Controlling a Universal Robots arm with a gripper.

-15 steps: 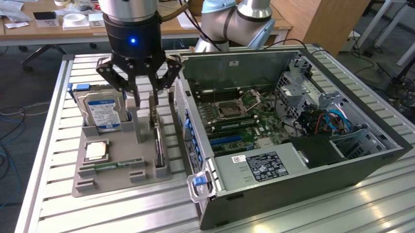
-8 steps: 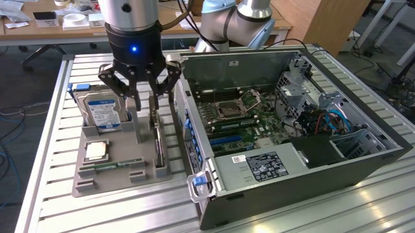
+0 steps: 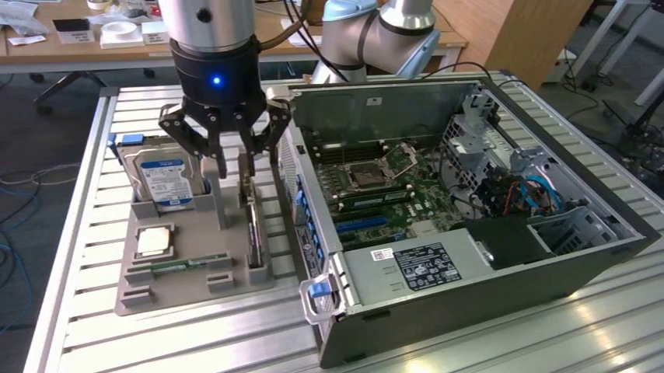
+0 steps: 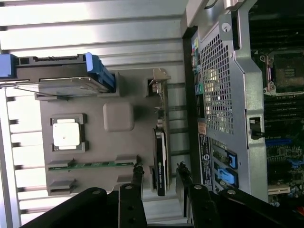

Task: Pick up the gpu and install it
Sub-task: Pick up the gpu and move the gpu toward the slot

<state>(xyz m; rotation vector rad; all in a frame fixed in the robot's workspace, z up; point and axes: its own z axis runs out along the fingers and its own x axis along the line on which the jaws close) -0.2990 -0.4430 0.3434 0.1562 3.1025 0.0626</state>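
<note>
Standing edgewise, green-black gpu (image 4: 161, 147), hand (image 4: 159, 167) astride

The arm (image 3: 207, 31) holds its end effector (image 3: 233, 154) pointing down, apparently vertical, fingers (image 4: 137, 183) spread apart.

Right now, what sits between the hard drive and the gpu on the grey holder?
A plain grey post of the holder stands between the hard drive and the gpu; the wrist view shows it clearest.
</note>
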